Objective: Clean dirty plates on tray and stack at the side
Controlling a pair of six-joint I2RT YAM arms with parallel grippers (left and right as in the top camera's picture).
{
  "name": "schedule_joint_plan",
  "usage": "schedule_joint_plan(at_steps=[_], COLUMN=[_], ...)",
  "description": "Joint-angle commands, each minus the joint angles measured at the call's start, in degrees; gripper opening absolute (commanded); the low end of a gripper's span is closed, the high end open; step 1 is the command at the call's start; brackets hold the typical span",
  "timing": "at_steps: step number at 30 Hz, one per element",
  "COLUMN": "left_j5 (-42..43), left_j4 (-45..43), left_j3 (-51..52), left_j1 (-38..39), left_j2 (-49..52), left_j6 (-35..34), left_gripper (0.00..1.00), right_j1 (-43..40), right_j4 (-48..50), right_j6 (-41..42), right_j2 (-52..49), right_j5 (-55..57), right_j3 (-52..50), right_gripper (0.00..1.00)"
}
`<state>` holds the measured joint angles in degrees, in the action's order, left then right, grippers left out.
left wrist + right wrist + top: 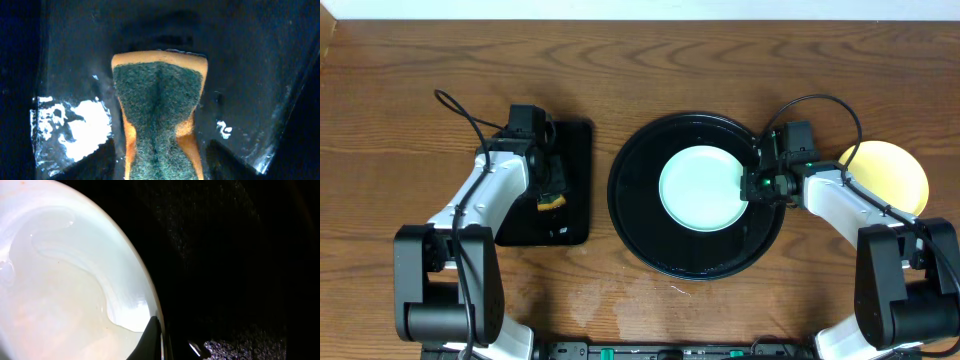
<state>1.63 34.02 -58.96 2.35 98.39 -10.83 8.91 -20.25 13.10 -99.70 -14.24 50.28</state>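
Plates, I count two. One mint-green plate [700, 188] lies flat in the middle of the single round glossy black tray [630, 215]. One pale yellow plate [895, 165] rests on the wood-grain tabletop [650, 70] just right of that tray, partly under my right arm. Both are round and smooth, and up close the mint one shows a wet sheen. My right claw [752, 186] sits at the mint plate's right rim, one dark fingertip [152, 337] at the edge; I cannot tell whether it pinches. Left of the round tray lies one rectangular black tray [575, 160], wet and shiny. Over it my left claw [552, 198] is open around one sponge [159, 110], orange foam with a coarse green scouring face, narrow at its waist.
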Motion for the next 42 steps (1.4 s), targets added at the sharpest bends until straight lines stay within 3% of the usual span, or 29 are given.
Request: schedule_joint_plan(at_steps=[1, 3, 5, 7, 18, 27, 32, 33, 36, 42], left_j5=[0.33, 0.33, 0.33, 0.35, 0.33, 0.33, 0.35, 0.33, 0.35, 0.33], left_j4=[-0.07, -0.07, -0.09, -0.11, -0.09, -0.09, -0.09, -0.09, -0.09, -0.09], left_j3=[0.46, 0.46, 0.46, 0.46, 0.46, 0.46, 0.46, 0.46, 0.46, 0.46], left_j1=[-0.02, -0.02, -0.02, -0.02, -0.02, -0.02, -0.02, -0.02, -0.02, -0.02], left_j2=[0.09, 0.09, 0.09, 0.09, 0.09, 0.09, 0.09, 0.09, 0.09, 0.09], left_j6=[0.52, 0.52, 0.52, 0.52, 0.52, 0.52, 0.52, 0.52, 0.52, 0.52], left_gripper=[0.81, 0.82, 0.83, 0.84, 0.85, 0.86, 0.86, 0.86, 0.86, 0.86], right_j1=[1.05, 1.05, 1.05, 1.05, 2.01, 12.55, 14.32, 13.73, 11.13, 4.70], right_j4=[0.07, 0.50, 0.87, 0.83, -4.37, -9.05, -9.99, -10.49, -10.97, -8.57], right_j6=[-1.20, -1.20, -1.60, -2.36, -5.03, -5.92, -5.77, -5.05, -4.39, -4.35], right_j2=[-2.62, -2.62, -2.62, -2.62, 4.98, 20.96, 21.90, 21.18, 18.14, 9.16], right_j5=[2.95, 2.05, -0.83, -2.84, 0.50, 24.70, 24.46, 24.20, 19.43, 4.02], right_j3=[-2.03, -1.95, -1.95, -1.95, 0.92, 2.43, 2.36, 2.36, 2.36, 2.36], right_gripper=[0.01, 0.01, 0.12, 0.01, 0.01, 0.01, 0.01, 0.04, 0.35, 0.33])
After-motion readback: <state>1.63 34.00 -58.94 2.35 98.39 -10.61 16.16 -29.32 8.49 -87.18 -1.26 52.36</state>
